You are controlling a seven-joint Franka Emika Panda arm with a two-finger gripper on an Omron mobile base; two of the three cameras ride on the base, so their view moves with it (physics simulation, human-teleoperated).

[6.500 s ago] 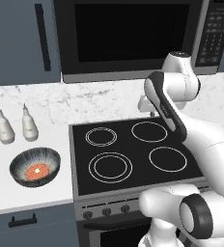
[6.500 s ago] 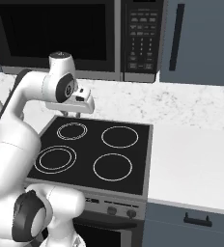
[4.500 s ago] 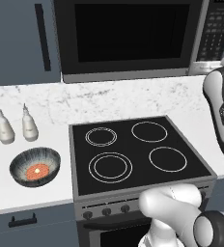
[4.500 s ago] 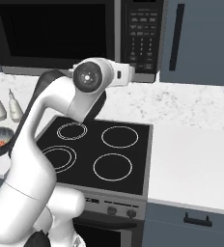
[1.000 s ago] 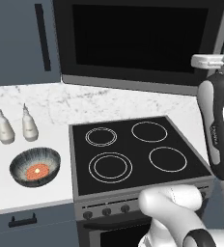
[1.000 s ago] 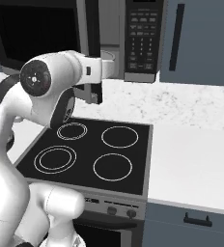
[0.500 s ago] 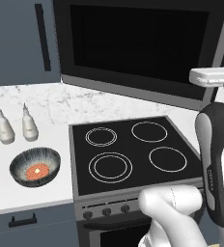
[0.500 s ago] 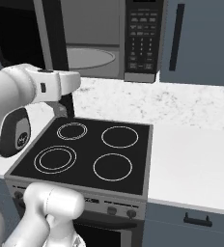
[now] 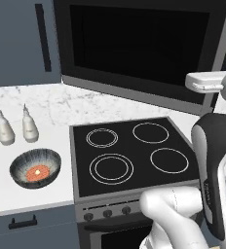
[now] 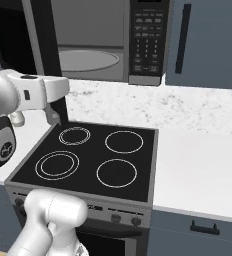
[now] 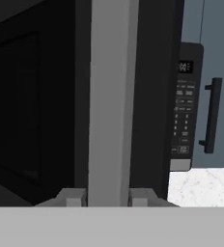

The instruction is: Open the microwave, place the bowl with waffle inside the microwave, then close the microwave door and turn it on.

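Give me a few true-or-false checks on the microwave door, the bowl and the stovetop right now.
1. The microwave door is swung partly open. True.
2. The bowl sits inside the microwave. False: it rests on the counter, left of the stovetop.
3. The waffle lies in the bowl. True.
4. A pot stands on a burner. False: all four rings are bare.
5. The gripper straddles the door's grey edge. True.
6. Two bottles stand behind the bowl. True.

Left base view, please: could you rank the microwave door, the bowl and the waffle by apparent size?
1. Door, by far the largest, though farthest from the camera.
2. Bowl.
3. Waffle, inside the bowl.
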